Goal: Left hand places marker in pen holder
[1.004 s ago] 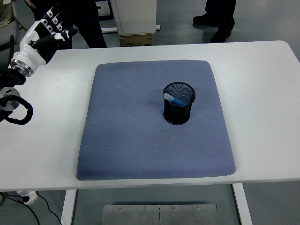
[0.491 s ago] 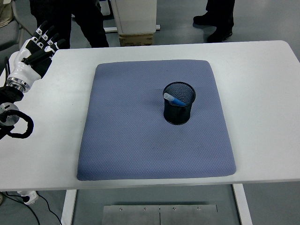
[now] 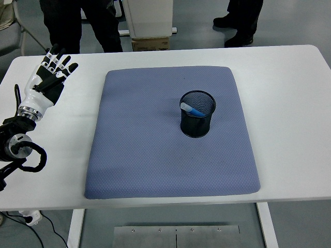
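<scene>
Marker [image 3: 193, 109] inside pen holder [image 3: 197, 121], well apart from left fingers [image 3: 60, 61]

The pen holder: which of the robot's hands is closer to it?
Left, by default. The left hand hovers open over the table's far left, well away from the pen holder on the mat. The right hand is out of view.
</scene>
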